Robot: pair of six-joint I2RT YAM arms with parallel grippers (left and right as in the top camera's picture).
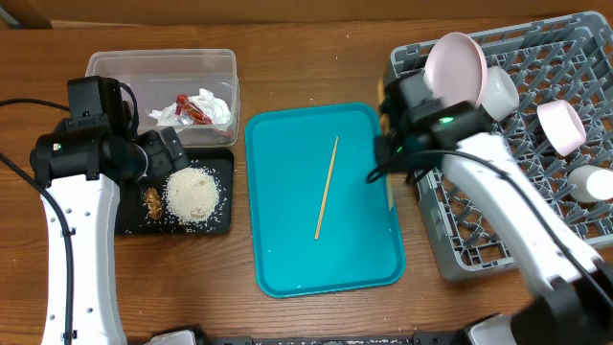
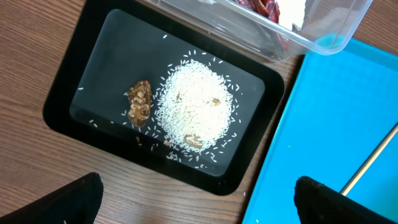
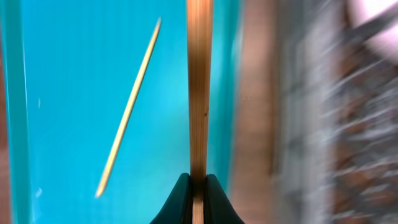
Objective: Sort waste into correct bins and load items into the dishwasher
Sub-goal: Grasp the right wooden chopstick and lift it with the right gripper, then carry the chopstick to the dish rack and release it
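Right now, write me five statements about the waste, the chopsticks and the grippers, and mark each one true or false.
1. The right gripper is shut on a chopstick. True.
2. Two chopsticks lie on the teal tray. False: only the loose chopstick lies there.
3. The rice sits in the clear tub. False: it is piled in the black tray, beside the brown scrap.
4. The red wrapper and the napkin are in the clear tub. True.
5. The left gripper is shut. False: it is open and empty above the black tray.
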